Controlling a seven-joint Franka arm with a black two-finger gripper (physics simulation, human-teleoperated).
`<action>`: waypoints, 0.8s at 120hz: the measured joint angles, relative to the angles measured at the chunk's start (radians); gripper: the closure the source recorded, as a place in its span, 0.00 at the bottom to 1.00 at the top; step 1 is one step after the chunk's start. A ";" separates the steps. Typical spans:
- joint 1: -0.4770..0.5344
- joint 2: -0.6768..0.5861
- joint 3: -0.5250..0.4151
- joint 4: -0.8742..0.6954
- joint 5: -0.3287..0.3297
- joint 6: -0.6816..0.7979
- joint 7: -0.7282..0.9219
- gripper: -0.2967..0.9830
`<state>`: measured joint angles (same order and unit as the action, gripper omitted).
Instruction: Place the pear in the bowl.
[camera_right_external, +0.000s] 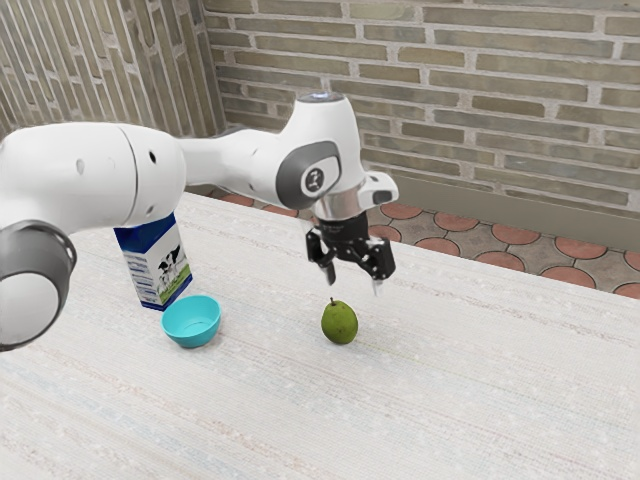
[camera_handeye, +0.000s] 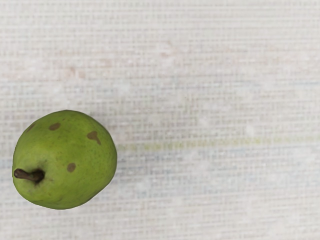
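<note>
My tool (camera_right_external: 353, 281) hangs above green pear (camera_right_external: 340, 324), fingers apart, nothing gripped. Pear rests on counter (camera_right_external: 460, 400), well apart from turquoise bowl (camera_right_external: 191, 340) beside milk carton (camera_right_external: 160, 265). I judge none done: grasp, lift, carry, release all left.

I count 1 pear (camera_right_external: 339, 323), 1 bowl (camera_right_external: 190, 338) and 1 carton (camera_right_external: 160, 268): 3 loose things in all. There is 1 table (camera_right_external: 460, 400), 1 robot arm (camera_right_external: 95, 175) and 1 gripper (camera_right_external: 354, 283) with 2 fingers (camera_right_external: 330, 273). The pear has 1 stem (camera_handeye: 30, 175).
</note>
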<state>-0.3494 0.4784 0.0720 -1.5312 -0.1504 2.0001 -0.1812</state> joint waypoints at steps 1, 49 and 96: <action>0.000 0.003 0.000 0.000 -0.001 0.001 -0.003 0.23; 0.001 0.063 -0.012 -0.001 -0.025 0.108 -0.093 0.23; 0.001 -0.075 0.045 -0.280 -0.042 0.189 -0.097 0.23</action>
<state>-0.3483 0.4036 0.1172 -1.8113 -0.1929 2.1896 -0.2783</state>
